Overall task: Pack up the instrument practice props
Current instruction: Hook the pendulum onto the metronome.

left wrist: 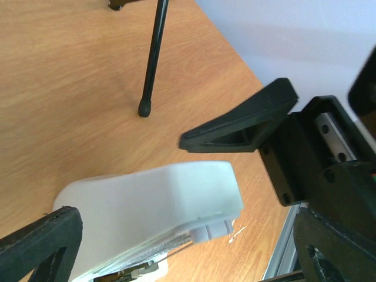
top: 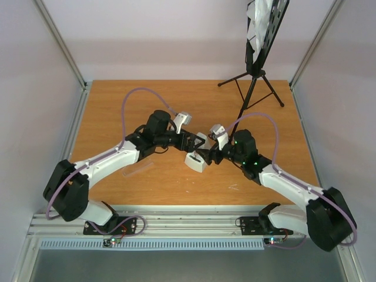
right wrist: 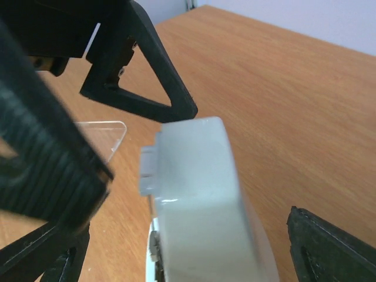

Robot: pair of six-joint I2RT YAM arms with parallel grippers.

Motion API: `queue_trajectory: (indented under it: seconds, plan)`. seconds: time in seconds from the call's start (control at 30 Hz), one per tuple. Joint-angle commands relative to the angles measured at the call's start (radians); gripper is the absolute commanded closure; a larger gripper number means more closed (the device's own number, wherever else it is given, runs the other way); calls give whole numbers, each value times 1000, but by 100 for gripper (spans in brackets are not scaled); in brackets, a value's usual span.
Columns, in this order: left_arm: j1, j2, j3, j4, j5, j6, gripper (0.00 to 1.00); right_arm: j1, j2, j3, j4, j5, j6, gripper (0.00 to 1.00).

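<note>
Now your left hand [left wrist: 188, 235] and right hand [right wrist: 194, 217] both stand spread around the metronome [top: 195, 161] on the worktop [top: 117, 111].

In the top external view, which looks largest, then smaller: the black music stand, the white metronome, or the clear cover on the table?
1. music stand, largest, though cropped at the top edge.
2. metronome.
3. clear cover: the cover is shorter and thinner.
</note>
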Motion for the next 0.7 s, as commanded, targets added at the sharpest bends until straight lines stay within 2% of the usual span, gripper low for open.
queue_trajectory:
  seconds: [0.0,0.17,0.33,0.47,0.67]
  plan:
    - [-7,-94,-38,82,-62,37,1,-5,-120,-38,-82,-20,34,7]
    - [-7,-171,-103,118,-125,36,1,-5,-254,-45,-176,-1,66,6]
    - [-4,-283,-237,77,-300,-8,1,-4,-349,34,-357,29,97,7]
    - [19,-350,-310,-172,-418,-105,1,-3,-355,121,-495,79,126,10]
    - [77,-519,-383,-446,-543,-258,1,-4,-375,124,-470,119,197,13]
